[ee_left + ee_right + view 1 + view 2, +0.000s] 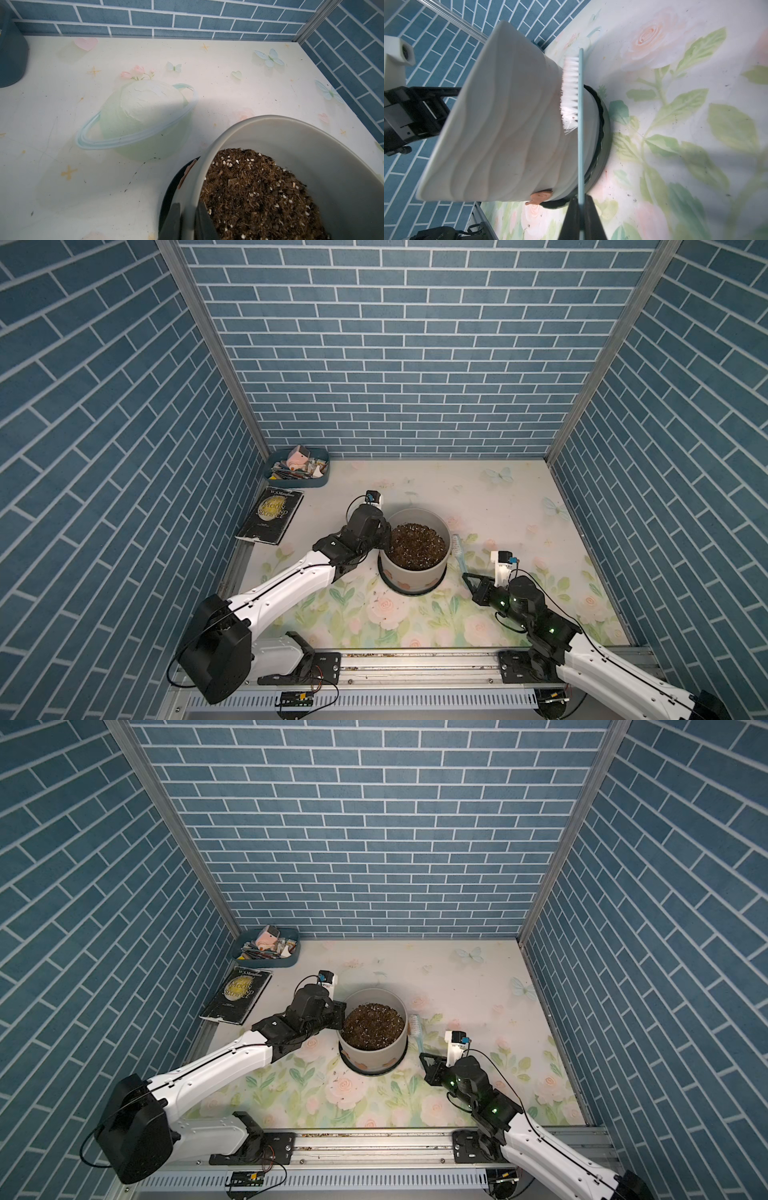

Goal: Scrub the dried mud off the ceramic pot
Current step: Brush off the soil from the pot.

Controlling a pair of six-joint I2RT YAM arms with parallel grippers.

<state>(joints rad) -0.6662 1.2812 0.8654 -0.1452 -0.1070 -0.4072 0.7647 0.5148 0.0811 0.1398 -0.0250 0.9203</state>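
Note:
The pale grey ceramic pot [415,572] [374,1054], filled with dark speckled soil, stands on a black saucer [411,592] mid-table. Tan blotches of dried mud [403,583] [362,1064] [540,196] [188,172] cling low on its wall. My left gripper [384,537] [188,220] is shut on the pot's left rim, one finger inside and one outside. My right gripper [465,574] [580,205] is shut on the handle end of a pale blue brush [459,549] [415,1029]. Its white bristles [570,93] are just off the pot's [508,116] right wall.
A blue oval tray [297,470] of small items sits in the back left corner. A dark book [270,516] lies just in front of it. Blue brick walls enclose three sides; a metal rail [415,664] runs along the front edge.

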